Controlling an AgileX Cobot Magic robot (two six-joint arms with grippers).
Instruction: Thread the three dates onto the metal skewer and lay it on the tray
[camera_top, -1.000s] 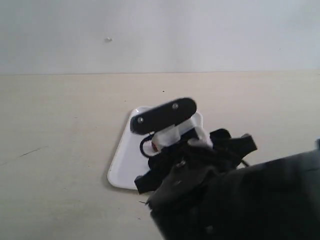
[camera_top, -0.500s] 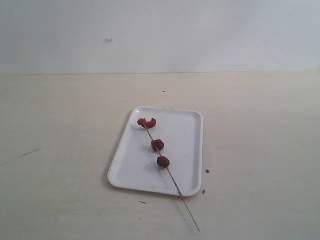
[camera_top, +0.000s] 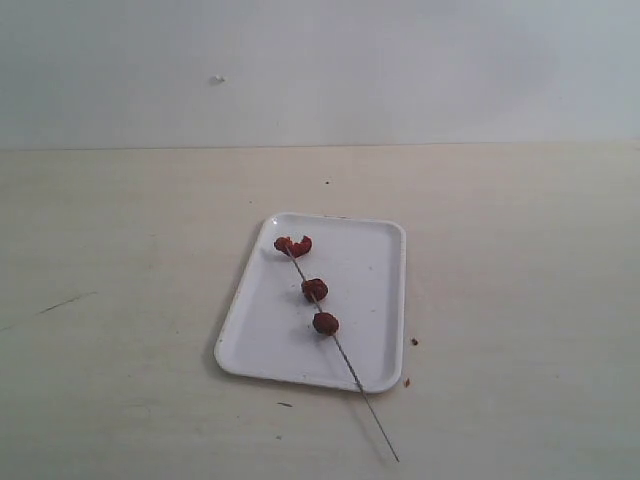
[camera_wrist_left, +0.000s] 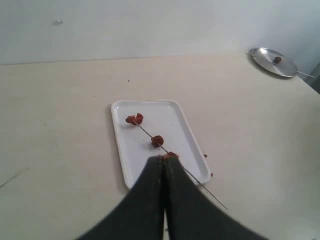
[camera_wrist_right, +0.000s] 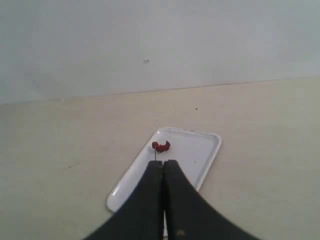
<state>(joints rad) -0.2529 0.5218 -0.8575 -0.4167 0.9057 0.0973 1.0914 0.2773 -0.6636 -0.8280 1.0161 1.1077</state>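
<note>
Dates (camera_top: 315, 290), three of them, sit threaded on one metal skewer (camera_top: 365, 400), which lies slantwise on the single white tray (camera_top: 262, 345). The far date (camera_top: 293, 245) looks split into two lobes. The middle one and the near date (camera_top: 325, 323) are spaced apart down the rod. The skewer's bare end passes over the tray's near rim and points out above the table (camera_top: 120, 300).

A second ago the right arm and its claw filled the exterior view and hid most of the tray. Now no arm shows there, and tray, skewer and fruit lie where they were half a second ago.

The left gripper (camera_wrist_left: 164, 159) is clenched, fingers pressed flat together with nothing between them. It hovers apart from the tray, and in its own view the tips cover part of the near date. The right gripper (camera_wrist_right: 163, 162) is likewise clenched and empty. Its fingers block the near half of the tray in its view, leaving only the far date and a short piece of skewer visible.

Two reddish crumbs (camera_top: 414, 341) lie on the table just beside the tray's right edge. A round metal dish (camera_wrist_left: 270, 62) holding one dark brown piece (camera_wrist_left: 277, 59) sits well apart at the table's far corner, seen only from the left wrist. A pale wall (camera_top: 400, 70) rises behind the table.
</note>
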